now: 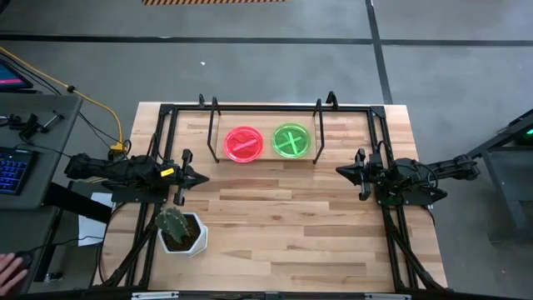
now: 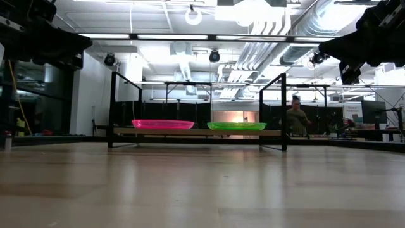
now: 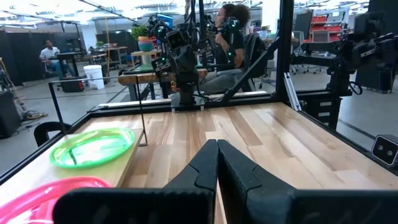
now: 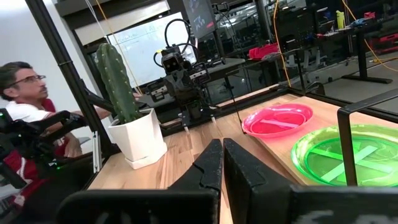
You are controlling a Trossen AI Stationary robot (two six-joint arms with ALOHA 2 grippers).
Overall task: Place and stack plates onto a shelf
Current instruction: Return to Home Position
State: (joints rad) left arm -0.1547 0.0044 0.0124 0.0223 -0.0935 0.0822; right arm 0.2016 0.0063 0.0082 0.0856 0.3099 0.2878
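Shelf (image 2: 201, 132): pink plates (image 2: 162, 125), green plates (image 2: 236, 126); left hand (image 1: 200, 177), right hand (image 1: 341, 171) closed.

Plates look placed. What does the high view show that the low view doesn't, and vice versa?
Only the high view: the cactus pot near the left arm, the strip in the pink plate and the cross in the green plate. Only the low view: the plates edge-on, lying flat, and a person behind the table. Both: pink and green plates side by side on the shelf.
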